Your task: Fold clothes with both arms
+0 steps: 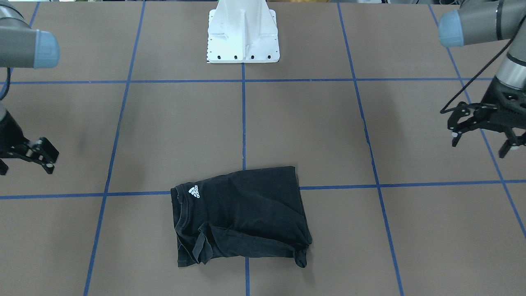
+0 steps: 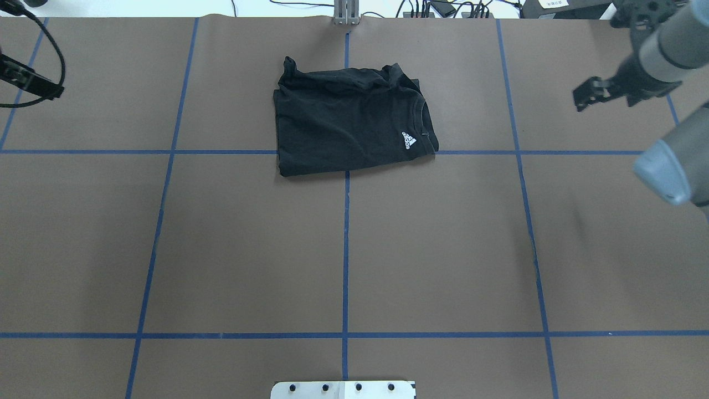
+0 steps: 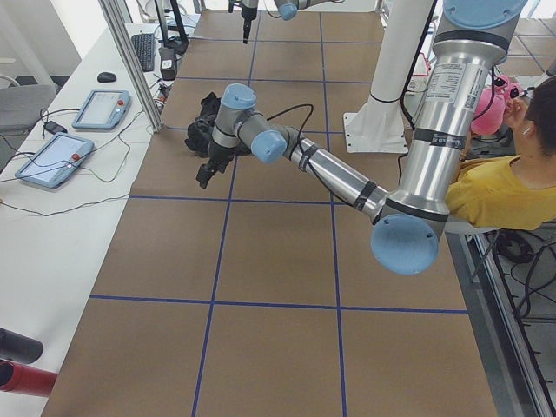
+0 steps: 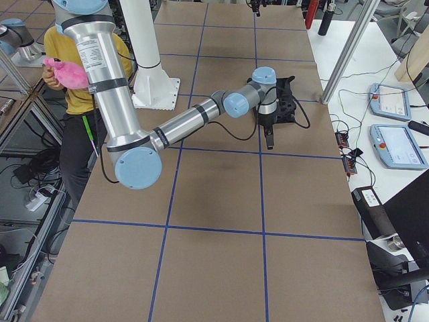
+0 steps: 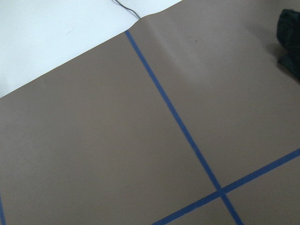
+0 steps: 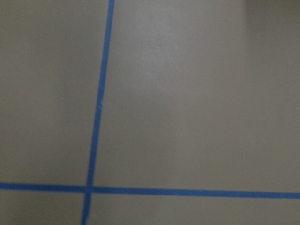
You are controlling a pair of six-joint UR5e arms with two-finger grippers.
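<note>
The black T-shirt [image 1: 242, 213] lies folded into a rough rectangle on the brown table, at the middle of the side far from the robot. Its small white logo [image 1: 194, 192] faces up near the collar, and the orbit graphic is hidden. It also shows in the overhead view [image 2: 349, 122] and at the corner of the left wrist view [image 5: 291, 42]. My left gripper [image 1: 478, 148] is open and empty, well off to one side of the shirt. My right gripper [image 1: 25, 166] is open and empty on the other side, also in the overhead view [image 2: 590, 97].
The white mounting pedestal [image 1: 243, 33] stands at the robot's edge of the table. Blue tape lines [image 2: 345, 249] grid the brown surface. A side bench holds tablets [image 3: 52, 161] and cables. A person in yellow [image 3: 495, 191] sits beside the robot.
</note>
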